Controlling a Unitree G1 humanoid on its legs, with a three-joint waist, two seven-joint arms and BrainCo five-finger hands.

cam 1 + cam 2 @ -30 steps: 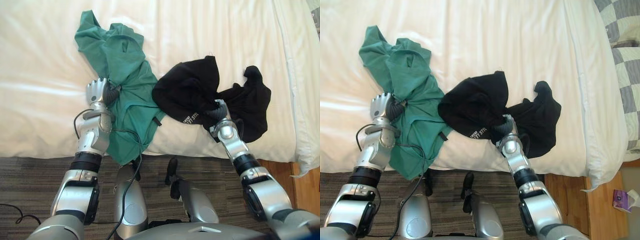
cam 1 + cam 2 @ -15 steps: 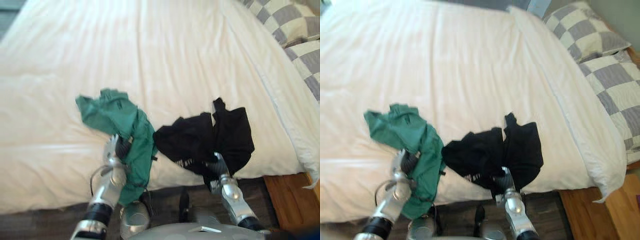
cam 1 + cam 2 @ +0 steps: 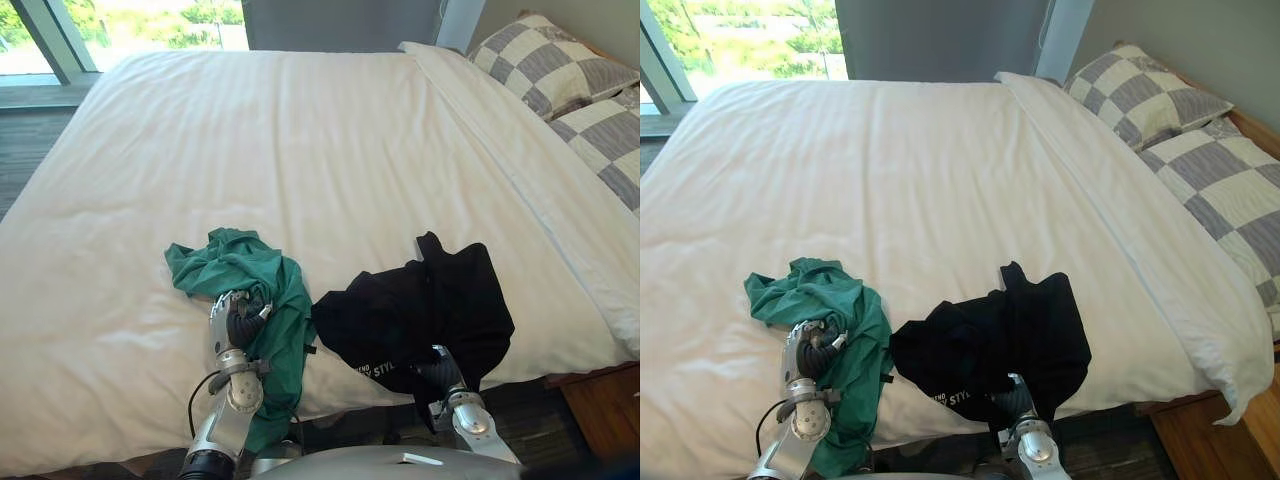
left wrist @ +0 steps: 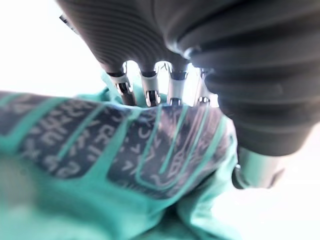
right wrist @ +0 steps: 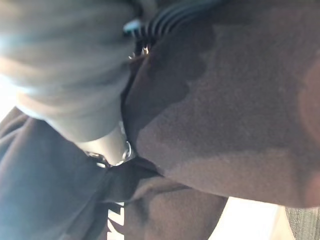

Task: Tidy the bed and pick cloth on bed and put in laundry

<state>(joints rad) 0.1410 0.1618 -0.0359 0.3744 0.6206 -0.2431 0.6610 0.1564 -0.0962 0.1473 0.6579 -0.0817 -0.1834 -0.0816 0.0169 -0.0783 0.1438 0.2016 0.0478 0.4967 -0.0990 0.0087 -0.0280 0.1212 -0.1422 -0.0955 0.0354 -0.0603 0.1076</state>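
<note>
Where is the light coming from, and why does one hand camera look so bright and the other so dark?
Left eye view: daylight comes through the far window, brightening the white duvet. Left wrist view: that duvet glares white behind the left hand and green shirt. Right wrist view: the black garment blocks most light.

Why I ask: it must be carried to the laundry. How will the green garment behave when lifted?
Probably floppy: the green garment lies crumpled in soft folds on the bed and drapes over its edge. Likely light, since it bunches where the left hand is curled into it. Loose ends would probably hang and trail when lifted.
</note>
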